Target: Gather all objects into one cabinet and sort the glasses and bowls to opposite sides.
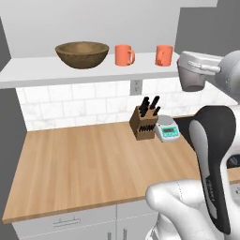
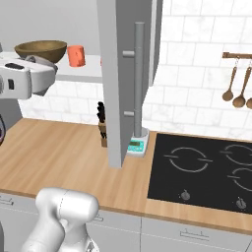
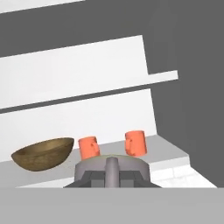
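Note:
A wide brown wooden bowl [image 1: 82, 54] stands at the left of the long white cabinet shelf [image 1: 42, 71]. Two orange mugs [image 1: 124, 55] [image 1: 164, 55] stand upright to its right, apart from each other. To the right of the shelf's end, at shelf height, my gripper [image 3: 111, 176] is shut on the grey-green mug [image 1: 193, 80]. In the hand view that mug [image 3: 111, 164] sits right in front of the fingers with its handle towards the camera. Beyond it are the bowl [image 3: 43, 153] and both orange mugs [image 3: 89, 148] [image 3: 135, 143].
A knife block [image 1: 143, 123] and a small kitchen scale [image 1: 167, 127] stand at the back of the wooden counter [image 1: 84, 164]. A tall grey door [image 2: 114, 83] with a bar handle hangs open right of the shelf. Beyond it are a black cooktop [image 2: 206, 167] and hanging wooden spoons [image 2: 236, 83].

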Controlling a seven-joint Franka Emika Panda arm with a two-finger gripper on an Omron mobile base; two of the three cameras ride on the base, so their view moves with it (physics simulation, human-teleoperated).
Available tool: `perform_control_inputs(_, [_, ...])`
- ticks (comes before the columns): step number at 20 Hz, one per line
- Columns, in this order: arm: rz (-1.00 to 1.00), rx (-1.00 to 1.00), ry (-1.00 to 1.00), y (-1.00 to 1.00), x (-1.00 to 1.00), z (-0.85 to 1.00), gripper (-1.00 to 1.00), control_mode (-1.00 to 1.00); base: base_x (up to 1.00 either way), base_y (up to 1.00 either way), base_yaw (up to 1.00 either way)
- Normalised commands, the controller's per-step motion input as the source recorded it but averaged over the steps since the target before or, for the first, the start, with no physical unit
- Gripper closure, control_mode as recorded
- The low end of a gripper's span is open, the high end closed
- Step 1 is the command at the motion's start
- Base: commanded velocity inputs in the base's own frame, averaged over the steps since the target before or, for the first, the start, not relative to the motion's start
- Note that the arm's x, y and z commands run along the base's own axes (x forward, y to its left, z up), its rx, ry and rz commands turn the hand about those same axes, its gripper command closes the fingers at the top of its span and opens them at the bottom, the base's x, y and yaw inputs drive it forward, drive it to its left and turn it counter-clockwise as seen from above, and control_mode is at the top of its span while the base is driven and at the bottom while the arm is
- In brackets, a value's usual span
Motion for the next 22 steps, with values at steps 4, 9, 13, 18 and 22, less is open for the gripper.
perform_control_inputs(4, [0.00, -0.06, 0.00, -0.03, 0.29, -0.08, 1.00, -1.00, 0.00, 0.00, 0.00])
perform_control_inputs(9, [0.00, -0.05, -0.10, 0.00, 0.39, -0.33, 1.00, -1.00, 0.00, 0.00, 0.00])
perform_control_inputs(13, [0.01, -0.02, -0.23, 0.00, 0.30, -0.21, 1.00, -1.00, 0.00, 0.00, 0.00])
perform_control_inputs(18, [0.00, -0.02, -0.20, 0.00, 0.22, -0.02, 1.00, -1.00, 0.00, 0.00, 0.00])
perform_control_inputs(22, [0.00, 0.00, 0.02, 0.00, 0.35, 0.00, 1.00, -1.00, 0.00, 0.00, 0.00])
